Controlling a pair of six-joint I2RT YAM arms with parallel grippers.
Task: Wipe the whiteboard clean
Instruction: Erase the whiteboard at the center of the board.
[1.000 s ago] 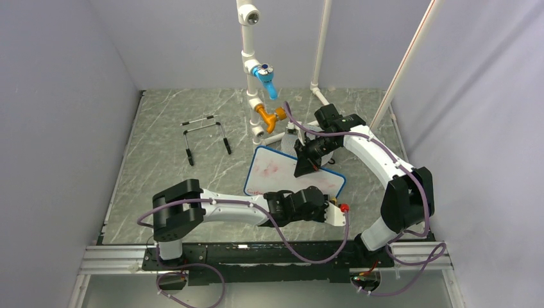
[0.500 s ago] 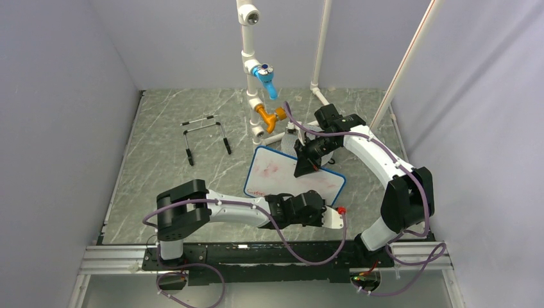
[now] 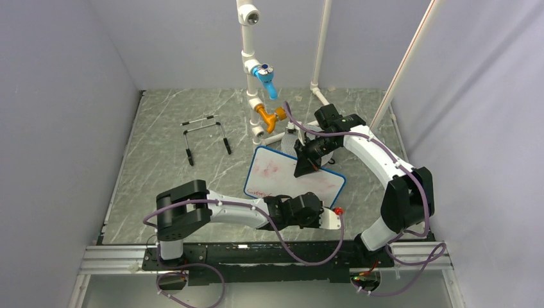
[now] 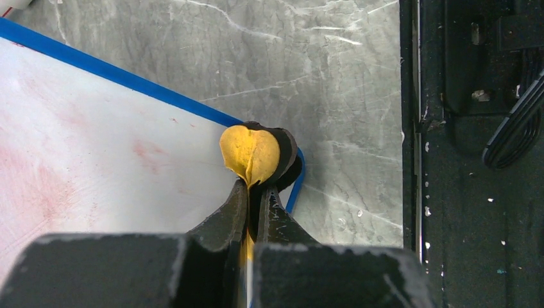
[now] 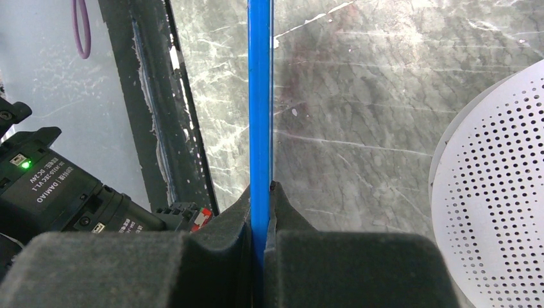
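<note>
The grey marbled table [image 3: 167, 186] carries the whiteboard [image 3: 282, 176] at its middle. It is a white rectangle with a thin blue rounded frame, set at a slant. Faint pink-red smears cross its face, which shows more closely in the left wrist view [image 4: 96, 141].

The right gripper [image 3: 303, 168] comes down on the whiteboard's far long edge. Its fingers are pressed together on the blue frame, which runs edge-on between them in the right wrist view [image 5: 260, 96]. Whether the board rests flat on the table or is raised a little cannot be told.

The left gripper [image 3: 330, 218] lies low at the whiteboard's near right corner. Its fingers are closed tight on a small yellow pad [image 4: 250, 154] with a black backing. The pad sits right on the corner, over the blue frame and the edge of the white face.

Beyond the whiteboard's far edge rises a white pipe stand [image 3: 249, 58] with a blue valve [image 3: 266, 77] and an orange valve [image 3: 269, 117]. To the whiteboard's far left stands a small wire rack [image 3: 205, 138]. Just past the held edge lies a round pale perforated disc [image 5: 494, 186].

A black motor housing [image 5: 48, 186] seen past the whiteboard's edge reads "DAMIAO". Its smaller print is too fine to read.
</note>
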